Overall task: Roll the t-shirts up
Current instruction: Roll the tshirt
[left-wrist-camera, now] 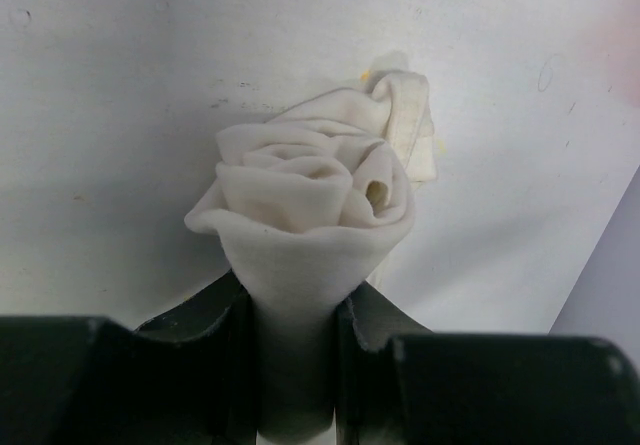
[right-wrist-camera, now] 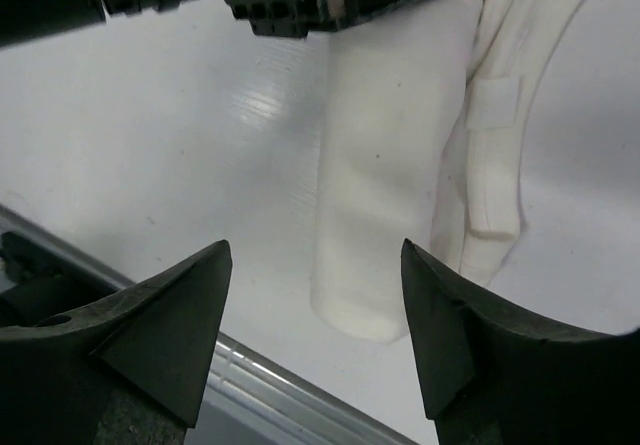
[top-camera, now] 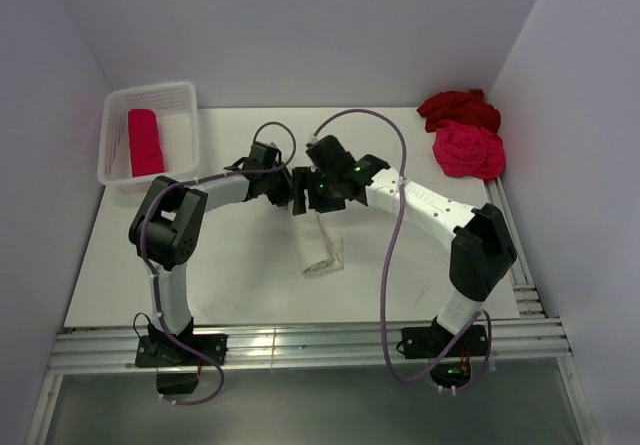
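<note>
The cream-white t-shirt (top-camera: 322, 247) is rolled into a tight tube at the table's middle. My left gripper (left-wrist-camera: 297, 310) is shut on one end of this roll (left-wrist-camera: 300, 190); in the top view it (top-camera: 287, 191) sits at the roll's far end. My right gripper (right-wrist-camera: 315, 250) is open and empty, just off the roll (right-wrist-camera: 385, 185), and it meets the left one in the top view (top-camera: 312, 191). A loose sleeve (right-wrist-camera: 490, 165) hangs beside the roll. A dark red t-shirt (top-camera: 458, 108) and a pink-red t-shirt (top-camera: 467, 151) lie crumpled at the far right. A rolled pink-red t-shirt (top-camera: 144, 142) lies in the basket.
The white slatted basket (top-camera: 185, 100) stands at the far left corner. Metal rails (top-camera: 300, 345) run along the table's near edge, and more (top-camera: 510, 245) along its right edge. Walls close in the back and both sides. Purple cables loop above both arms.
</note>
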### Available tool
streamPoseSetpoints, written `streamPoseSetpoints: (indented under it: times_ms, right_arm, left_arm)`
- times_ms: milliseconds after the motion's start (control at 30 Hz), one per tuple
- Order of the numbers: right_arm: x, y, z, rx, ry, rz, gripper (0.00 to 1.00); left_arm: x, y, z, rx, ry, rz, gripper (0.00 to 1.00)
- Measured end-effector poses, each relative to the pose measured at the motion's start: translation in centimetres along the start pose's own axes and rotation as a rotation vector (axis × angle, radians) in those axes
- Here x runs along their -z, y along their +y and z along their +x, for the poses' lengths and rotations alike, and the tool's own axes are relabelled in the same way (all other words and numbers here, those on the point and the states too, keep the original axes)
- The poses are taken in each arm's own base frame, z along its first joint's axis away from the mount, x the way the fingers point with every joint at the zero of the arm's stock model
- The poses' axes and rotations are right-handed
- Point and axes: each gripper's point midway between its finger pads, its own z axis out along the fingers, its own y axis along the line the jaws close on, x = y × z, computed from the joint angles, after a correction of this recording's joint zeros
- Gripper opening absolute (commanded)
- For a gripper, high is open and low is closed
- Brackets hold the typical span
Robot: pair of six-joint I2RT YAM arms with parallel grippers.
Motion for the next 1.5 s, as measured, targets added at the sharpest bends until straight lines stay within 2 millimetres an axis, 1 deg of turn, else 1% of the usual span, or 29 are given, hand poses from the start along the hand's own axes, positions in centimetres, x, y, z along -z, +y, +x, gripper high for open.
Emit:
streamPoseSetpoints:
  times_ms: [33,67,233,333,533,667,800,1067,1500]
  right_arm:
    - [0.0,0.6,0.6,0.025,-0.007,0.021,0.87]
    - [-0.1,0.9,1.1,0.042,-0.016,0.051,0.88]
    - [-1.3,0.9,4.0,0.157,-0.020,0.208,0.88]
    - [-2.6,1.0,5.3,0.223,-0.008,0.290,0.88]
    - [-5.8,0.8,5.2,0.324,-0.018,0.477,0.87]
    - [-6.0,-0.4,4.5,0.361,-0.049,0.598,0.87]
    - [-5.9,-1.0,3.8,0.387,-0.083,0.694,0.83]
    - [-6.1,-1.2,3.6,0.386,-0.120,0.741,0.81]
    - [-7.1,-0.7,4.1,0.357,-0.133,0.718,0.82]
  left_arm:
    - [0.0,0.0,0.0,0.004,0.001,0.000,0.00]
    - [0.0,0.0,0.0,0.008,0.001,0.000,0.00]
    - [0.1,0.1,0.3,0.036,0.004,-0.001,0.00]
    - [0.1,0.0,0.3,0.047,0.005,0.000,0.00]
    - [0.2,0.0,0.4,0.066,0.010,0.000,0.00]
    - [0.3,0.2,0.5,0.091,0.024,0.008,0.00]
    - [0.4,0.5,0.5,0.112,0.039,0.018,0.00]
    - [0.5,0.5,0.5,0.121,0.041,0.029,0.00]
    - [0.5,0.6,0.5,0.131,0.048,0.045,0.00]
